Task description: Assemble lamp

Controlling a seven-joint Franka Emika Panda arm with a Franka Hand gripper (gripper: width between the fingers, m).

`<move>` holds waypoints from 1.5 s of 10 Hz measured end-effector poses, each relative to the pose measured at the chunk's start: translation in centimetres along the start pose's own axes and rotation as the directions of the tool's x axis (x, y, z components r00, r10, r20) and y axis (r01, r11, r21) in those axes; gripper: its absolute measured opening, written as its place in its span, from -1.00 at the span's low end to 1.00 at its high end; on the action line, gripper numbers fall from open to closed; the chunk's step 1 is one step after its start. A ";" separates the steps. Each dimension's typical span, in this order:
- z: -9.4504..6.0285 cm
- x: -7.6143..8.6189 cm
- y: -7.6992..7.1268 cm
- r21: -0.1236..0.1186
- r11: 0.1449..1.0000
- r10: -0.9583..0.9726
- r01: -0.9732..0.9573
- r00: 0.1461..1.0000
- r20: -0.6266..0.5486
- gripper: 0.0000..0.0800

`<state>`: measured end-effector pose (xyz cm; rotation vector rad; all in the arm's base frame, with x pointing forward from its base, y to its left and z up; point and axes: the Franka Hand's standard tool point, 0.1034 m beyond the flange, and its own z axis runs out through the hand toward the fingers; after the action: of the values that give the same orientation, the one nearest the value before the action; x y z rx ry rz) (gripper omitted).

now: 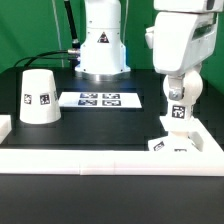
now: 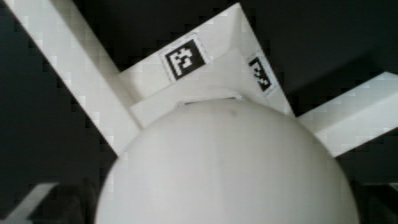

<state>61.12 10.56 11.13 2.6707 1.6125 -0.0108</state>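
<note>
My gripper (image 1: 178,97) hangs at the exterior view's right, shut on the white ball bulb (image 2: 222,165). The bulb fills the wrist view and the fingers show at both lower corners there. It sits right above the small blocky lamp base (image 1: 174,128), whose tagged faces show past the bulb in the wrist view (image 2: 199,62). In the exterior view the bulb shows between the fingers. The base stands in the corner of the white rail. The cup-like tapered shade (image 1: 40,95) stands mouth down, far off at the exterior view's left.
The marker board (image 1: 100,99) lies mid-table in front of the arm's pedestal (image 1: 102,45). A raised white rail (image 1: 100,155) borders the black table at the front and both sides; it also shows in the wrist view (image 2: 80,75).
</note>
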 end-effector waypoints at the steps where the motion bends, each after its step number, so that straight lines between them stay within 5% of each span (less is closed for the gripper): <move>1: 0.0 -0.1 0.0 0.000 1.000 -0.018 0.018 1.000 0.001 0.75; 2: 0.1 -0.2 0.0 0.001 1.000 -0.007 0.007 1.000 0.002 0.46; 9: 0.1 -0.2 0.1 0.002 0.986 0.167 -0.167 0.986 0.000 0.44; 15: 0.1 -0.2 0.1 0.016 0.807 0.590 -0.590 0.807 -0.003 0.45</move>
<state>61.14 10.30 11.04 3.0542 0.7070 -0.0006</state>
